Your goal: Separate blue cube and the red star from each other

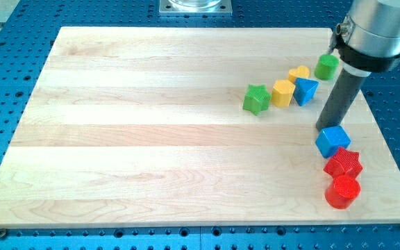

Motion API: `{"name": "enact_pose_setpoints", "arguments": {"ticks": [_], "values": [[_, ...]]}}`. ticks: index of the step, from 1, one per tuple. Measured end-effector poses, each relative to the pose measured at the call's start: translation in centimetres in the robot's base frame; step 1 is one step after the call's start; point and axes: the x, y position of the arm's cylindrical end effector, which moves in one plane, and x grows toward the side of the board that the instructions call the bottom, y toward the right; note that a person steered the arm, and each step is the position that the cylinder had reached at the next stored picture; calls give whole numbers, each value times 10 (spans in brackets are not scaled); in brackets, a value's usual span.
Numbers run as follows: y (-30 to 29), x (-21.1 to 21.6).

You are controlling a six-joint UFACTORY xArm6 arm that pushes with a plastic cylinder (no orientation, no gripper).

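The blue cube point(332, 141) lies near the board's right edge, touching the red star point(344, 163) just below it. My tip point(328, 127) stands at the blue cube's upper left corner, touching or nearly touching it. The rod rises from there to the arm's silver body at the view's top right.
A red cylinder point(342, 192) sits right below the red star. A row further up holds a green star point(256, 98), a yellow block point(282, 92), a blue block point(305, 90), a yellow block point(298, 73) and a green cylinder point(326, 67). The wooden board point(151, 139) ends close on the right.
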Motion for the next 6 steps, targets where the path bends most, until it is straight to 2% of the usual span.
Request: {"name": "enact_pose_setpoints", "arguments": {"ticks": [1,2,4,6], "values": [[39,1],[128,27],[74,91],[6,92]]}}
